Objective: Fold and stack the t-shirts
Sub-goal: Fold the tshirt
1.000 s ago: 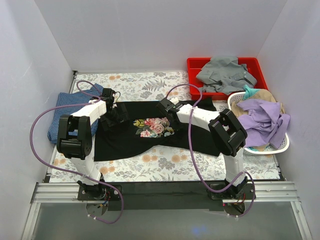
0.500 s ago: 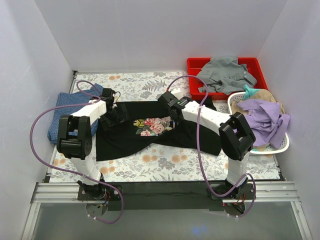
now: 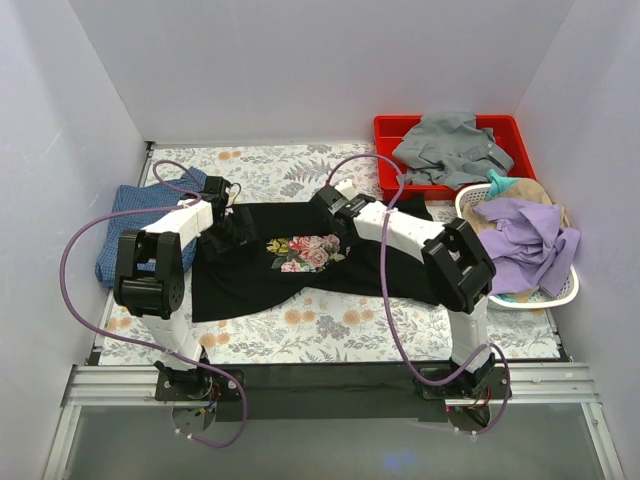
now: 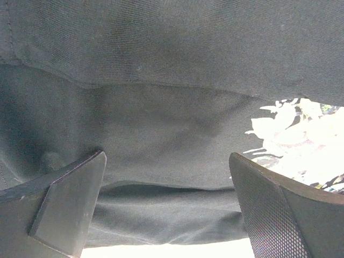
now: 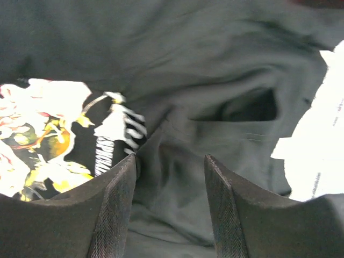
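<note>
Right gripper just let go: it was clamped shut a second ago, now the fingers stand partly apart, with a ridge of black cloth running loose between them and nothing pinched that I can see. In the top view that arm rose and reached back half a second ago; now it is still slightly raised at the back edge of the black shirt, just right of the rose print. Left gripper has not changed: jaws wide, holding nothing, hovering close over plain black fabric at the shirt's left end. The black shirt lies spread across the middle of the table, print up, front hem uneven, outline barely different from a second ago. The blue shirt sits at the left edge, just beside the black one, partly under the left arm; can't tell if they touch. My read: the release ends a tug or small fold at the collar side, the shirt is still mostly flat, so folding is early and stacking is not started. Next I'd need a fresh grip on an edge. Risk: loose cloth bunching under the right fingers.
</note>
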Controlling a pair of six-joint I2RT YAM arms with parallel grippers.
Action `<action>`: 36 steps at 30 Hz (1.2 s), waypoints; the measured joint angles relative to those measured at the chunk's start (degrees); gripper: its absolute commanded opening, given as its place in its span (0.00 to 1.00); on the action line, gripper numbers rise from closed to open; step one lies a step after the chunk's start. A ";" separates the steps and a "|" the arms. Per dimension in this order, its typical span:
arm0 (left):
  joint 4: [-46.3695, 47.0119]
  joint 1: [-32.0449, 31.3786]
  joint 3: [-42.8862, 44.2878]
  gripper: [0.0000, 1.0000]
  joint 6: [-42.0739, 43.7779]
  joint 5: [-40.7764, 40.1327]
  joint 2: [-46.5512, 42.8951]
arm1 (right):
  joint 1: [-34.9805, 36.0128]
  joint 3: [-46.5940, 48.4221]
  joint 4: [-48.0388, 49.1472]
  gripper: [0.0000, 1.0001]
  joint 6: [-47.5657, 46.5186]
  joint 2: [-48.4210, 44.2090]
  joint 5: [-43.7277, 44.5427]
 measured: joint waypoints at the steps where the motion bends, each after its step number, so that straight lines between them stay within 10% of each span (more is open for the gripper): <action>1: 0.00 0.00 0.02 0.98 0.00 0.00 0.07 | -0.07 -0.59 -0.04 0.61 0.00 -1.20 0.66; 29: -0.39 0.00 0.46 0.98 0.00 -0.20 1.22 | -3.26 1.46 3.56 0.59 -0.28 -0.83 -6.75; 36: -0.39 0.00 0.46 0.98 0.00 -0.22 1.22 | -3.28 1.46 3.58 0.04 -0.04 0.20 -6.45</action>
